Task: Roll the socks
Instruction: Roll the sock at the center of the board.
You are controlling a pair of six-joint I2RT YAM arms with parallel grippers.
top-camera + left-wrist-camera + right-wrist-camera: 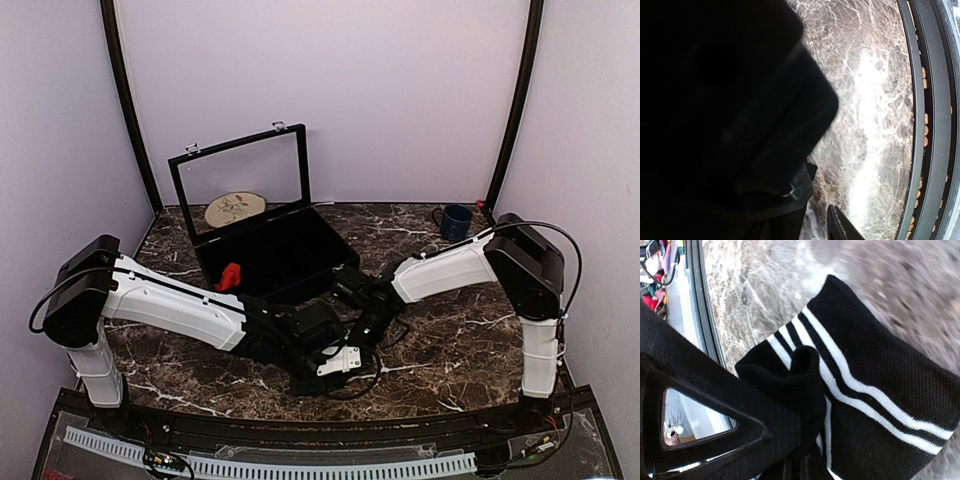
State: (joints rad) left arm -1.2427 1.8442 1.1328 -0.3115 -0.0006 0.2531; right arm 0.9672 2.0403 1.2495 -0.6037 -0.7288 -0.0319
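Right claw is pressed together on a fold of the black sock, bunching the cuff by its white stripes. Rest of the sock lies flat on the marble table, spreading toward 3 o'clock in the wrist view. Left claw sits just beside the right one at table centre-front, approx 6 o'clock in the top view. Can't tell if its jaws are spread or gripping: wrist cam is mostly blocked by a dark mass, and only 1 fingertip shows, w/ marble beside it. Outward from the 2 claws: open black case at 11 o'clock, lid upright. Small red item at its front-left rim, too small to ID. Round wooden disc behind the lid. Blue mug at 1 o'clock, well apart.
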